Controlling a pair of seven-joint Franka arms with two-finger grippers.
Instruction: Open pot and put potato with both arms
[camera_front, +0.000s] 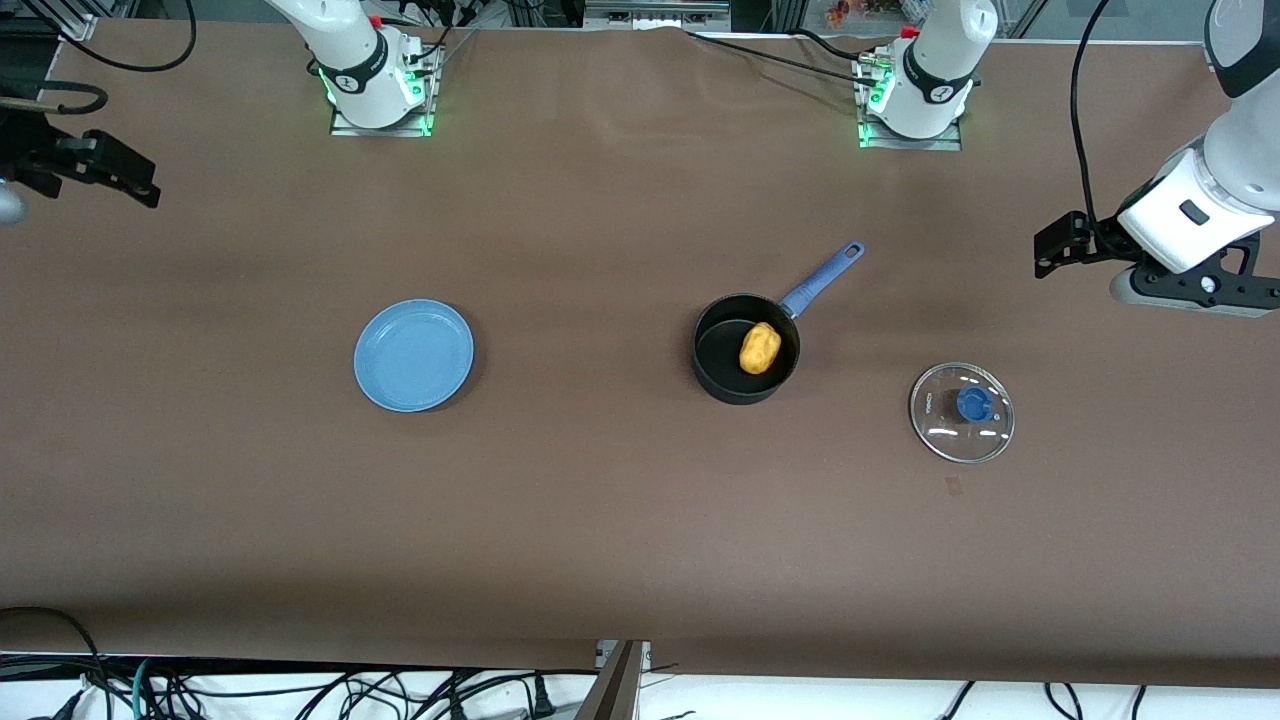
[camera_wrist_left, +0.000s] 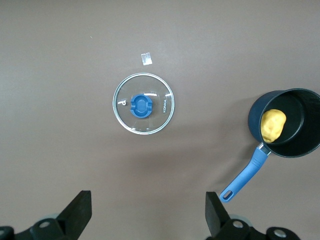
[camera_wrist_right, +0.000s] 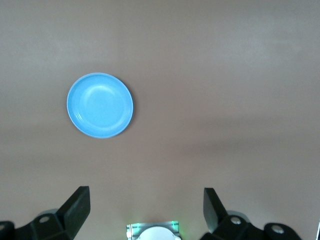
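1. The potato (camera_front: 760, 347) sits inside the pot (camera_front: 730, 378), close to the wall where the handle (camera_front: 822, 280) joins.
2. The pot stands on the table (camera_front: 620, 540) with no lid on it. Its blue handle points to about 1 o'clock in the front view.
3. The lid (camera_front: 962, 412) lies flat on the table at about 4 o'clock from the pot, well apart from it, knob (camera_front: 974, 404) up.
4. A blue plate (camera_front: 414, 355) lies at about 9 o'clock from the pot, well apart, toward the right arm's end.
5. The left gripper (camera_wrist_left: 148, 215) is up in the air at the left arm's end of the table, wide open and holding nothing.
6. The right gripper (camera_wrist_right: 146, 212) is up in the air at the right arm's end, wide open too, holding nothing.
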